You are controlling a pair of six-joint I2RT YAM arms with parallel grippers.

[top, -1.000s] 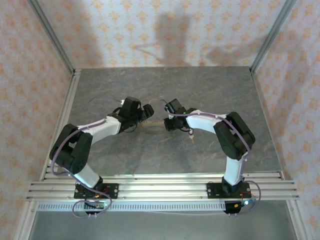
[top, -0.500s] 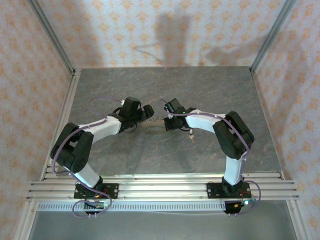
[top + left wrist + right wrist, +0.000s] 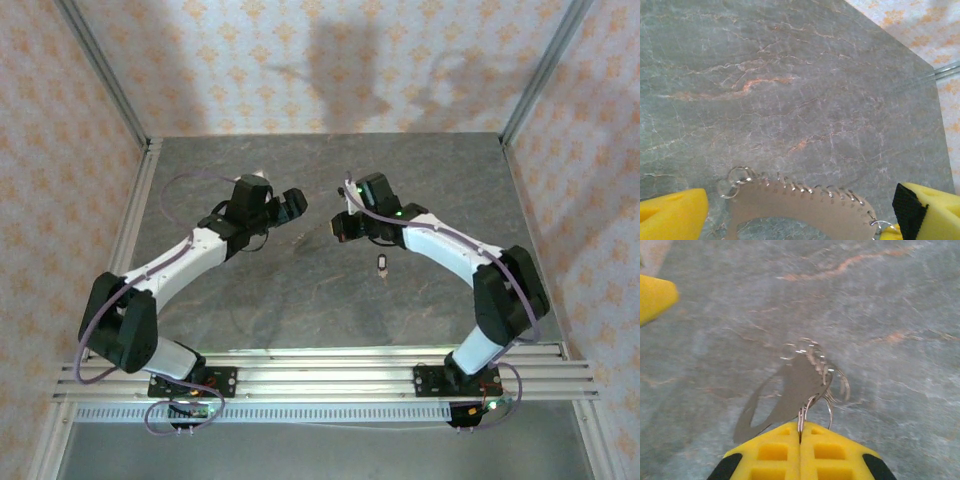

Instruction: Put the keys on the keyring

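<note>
Between shut pads of right gripper: keyring, pinched by edge rings. Left gripper stood wide, clear of keyring's other end. Key lay on table, basewards of right gripper, apart. Advice: left to clamp keyring firmly before right lets go.

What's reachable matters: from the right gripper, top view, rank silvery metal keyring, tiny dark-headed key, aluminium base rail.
1. Silvery metal keyring, pinched in the right gripper.
2. Tiny dark-headed key, on the table beside it.
3. Aluminium base rail, at the near edge.
</note>
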